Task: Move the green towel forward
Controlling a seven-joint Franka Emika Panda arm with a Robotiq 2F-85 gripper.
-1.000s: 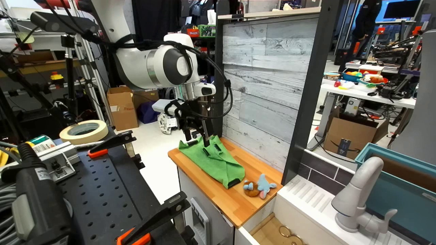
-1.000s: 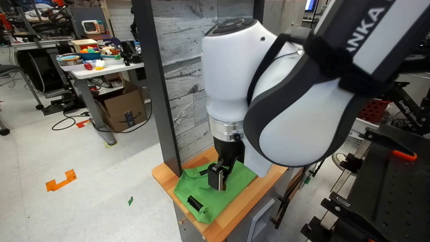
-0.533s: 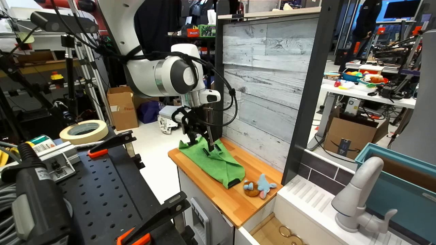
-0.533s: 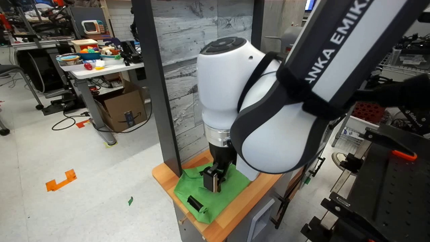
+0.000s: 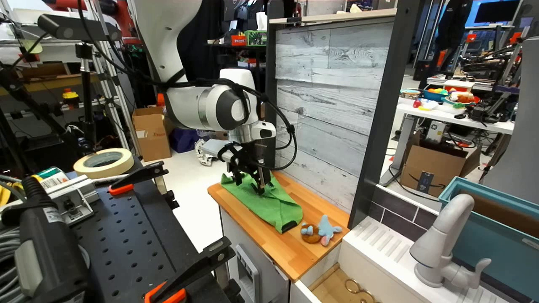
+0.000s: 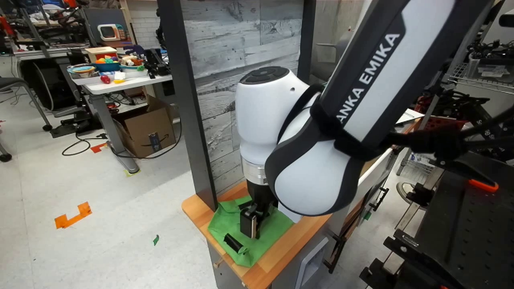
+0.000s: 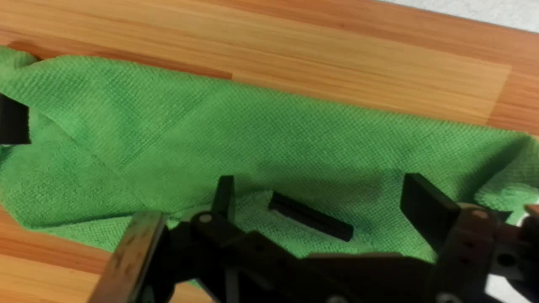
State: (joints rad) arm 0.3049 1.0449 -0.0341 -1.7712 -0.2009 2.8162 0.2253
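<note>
The green towel (image 5: 269, 207) lies spread and slightly folded on the wooden counter (image 5: 286, 256), with several black strips on it. It also shows in the other exterior view (image 6: 223, 224) and fills much of the wrist view (image 7: 269, 126). My gripper (image 7: 318, 198) is open, with its fingers wide apart and nothing between them but the view of the towel. One black strip (image 7: 310, 216) appears between the fingers in the wrist view. In both exterior views the gripper (image 5: 250, 187) points down just over the towel (image 6: 253, 233); I cannot tell whether the fingertips touch it.
A small blue and brown plush toy (image 5: 324, 231) sits on the counter near the towel's end. A grey wood-look panel (image 5: 328, 105) stands along the counter's back. A faucet (image 5: 442, 244) and an open drawer (image 5: 328, 290) are beside the counter. A black perforated table (image 5: 134, 235) stands nearby.
My gripper has moved down toward the towel and along it, toward the plush toy's end. The gripper stays open. The towel has not visibly moved.
</note>
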